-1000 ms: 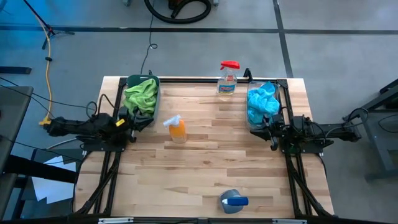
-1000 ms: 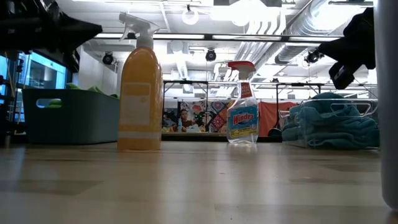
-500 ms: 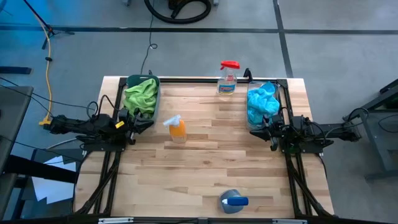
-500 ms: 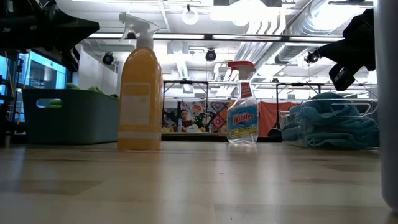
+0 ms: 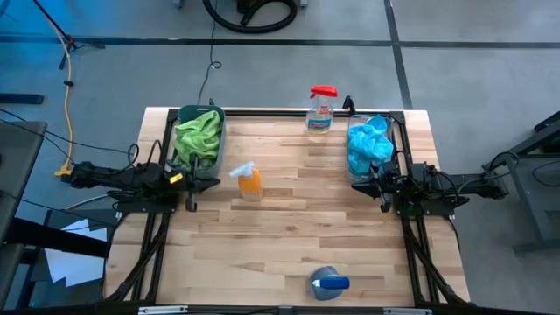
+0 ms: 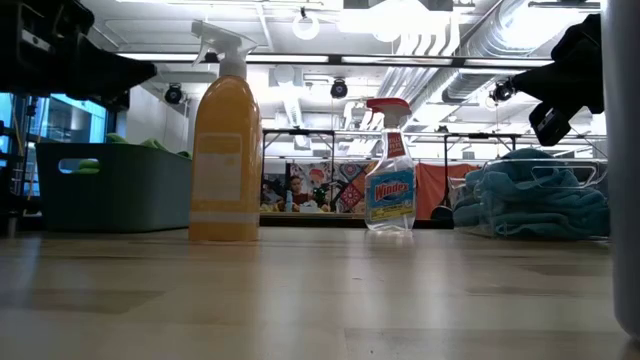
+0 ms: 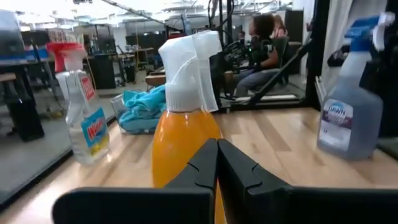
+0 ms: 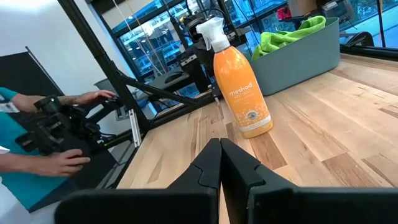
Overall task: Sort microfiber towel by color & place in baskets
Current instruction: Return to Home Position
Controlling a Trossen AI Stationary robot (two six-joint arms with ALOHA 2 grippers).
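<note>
The dark teal basket (image 5: 184, 122) stands at the table's far left with green towels (image 5: 199, 134) heaped in it. The clear basket (image 5: 352, 171) stands at the far right and holds blue towels (image 5: 368, 146). My left gripper (image 5: 213, 182) hovers shut just near of the teal basket, pointing at the orange bottle. Shut as well, my right gripper (image 5: 355, 185) hangs at the near end of the clear basket and points toward the table's left. In the wrist views the left gripper (image 7: 217, 163) and the right gripper (image 8: 220, 163) both show their fingers closed on nothing.
An orange spray bottle (image 5: 249, 182) stands between the grippers, nearer the left one. A clear bottle with a red trigger (image 5: 320, 111) is at the far edge. A blue-grey spray bottle (image 5: 328, 283) stands by the near edge. People (image 8: 37, 134) sit beyond the table.
My left gripper has drawn away from the teal basket's near end, toward the near edge and a little toward the orange bottle, turning to point at the table's right. The right arm and the towels have kept still.
</note>
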